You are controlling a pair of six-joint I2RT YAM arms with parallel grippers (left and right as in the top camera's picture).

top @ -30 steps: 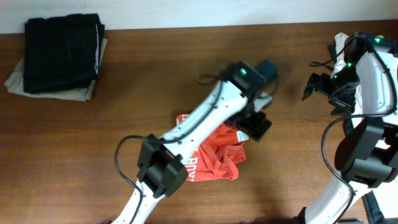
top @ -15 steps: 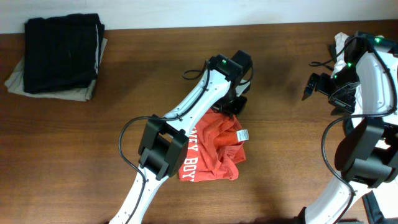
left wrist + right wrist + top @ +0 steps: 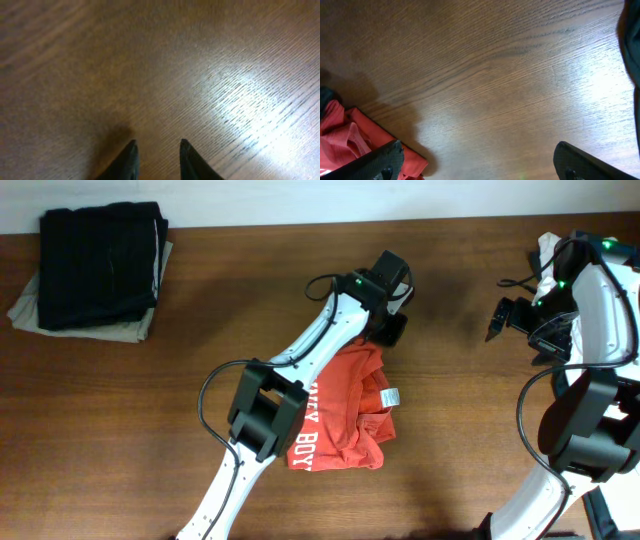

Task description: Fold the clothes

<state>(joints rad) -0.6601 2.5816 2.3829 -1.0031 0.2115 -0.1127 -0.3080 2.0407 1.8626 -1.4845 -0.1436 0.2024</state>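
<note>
The clothes in play are a red-orange T-shirt, crumpled mid-table with white lettering at its near-left edge and a small white tag on its right side. My left gripper hovers just past the shirt's far edge. In the left wrist view its fingertips stand slightly apart over bare wood, and my left gripper holds nothing. My right gripper hangs far to the right, wide open. The right wrist view has my right gripper over bare wood and a corner of the T-shirt at the lower left.
A folded black garment lies on a beige one at the far left corner. Something white sits behind the right arm at the far right edge. The left arm crosses over the shirt's left part.
My left gripper moved from over the shirt's right side toward the far edge, shut there, then parted a little. The shirt's far edge has shifted slightly away. The right arm has stayed still.
</note>
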